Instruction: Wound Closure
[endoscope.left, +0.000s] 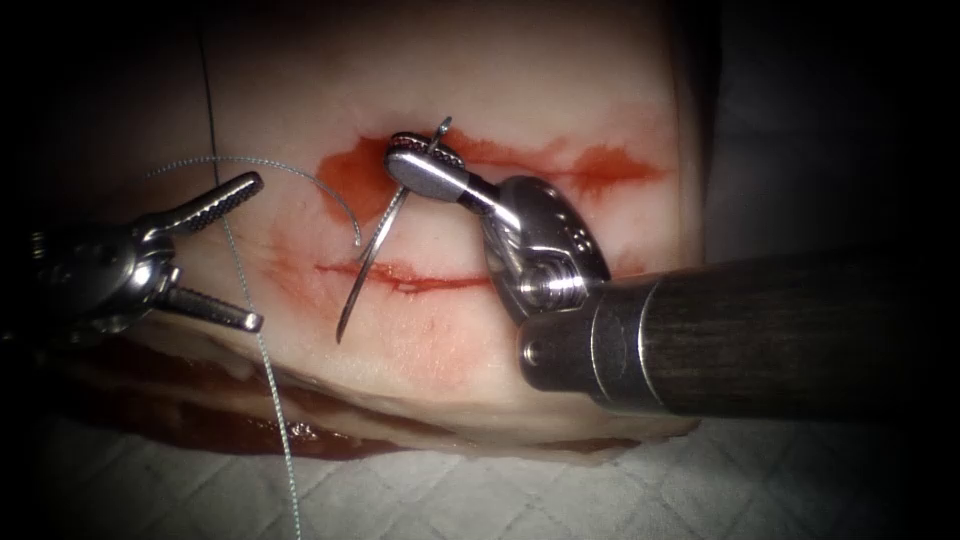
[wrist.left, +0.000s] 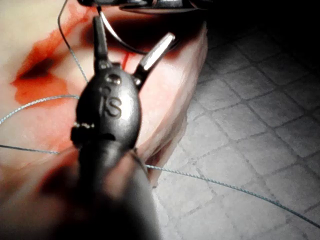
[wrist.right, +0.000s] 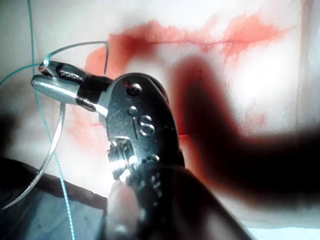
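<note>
Gripping the needle (endoscope.left: 385, 225) near its eye — right tool (endoscope.left: 425, 160).

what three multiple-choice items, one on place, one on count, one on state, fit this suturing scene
1. Where along its curve is the needle held?
A. near its thread end
B. at its sharp tip
C. nowhere

2. How many tools hold something?
A. none
B. one
C. two

3. How stand the left tool jaws?
A. shut on thread
B. shut on tissue
C. open

Key: 1 A, the right tool clamps the needle by its upper end; 2 B, the right tool alone grips; 3 C, the left jaws spread with nothing between.
</note>
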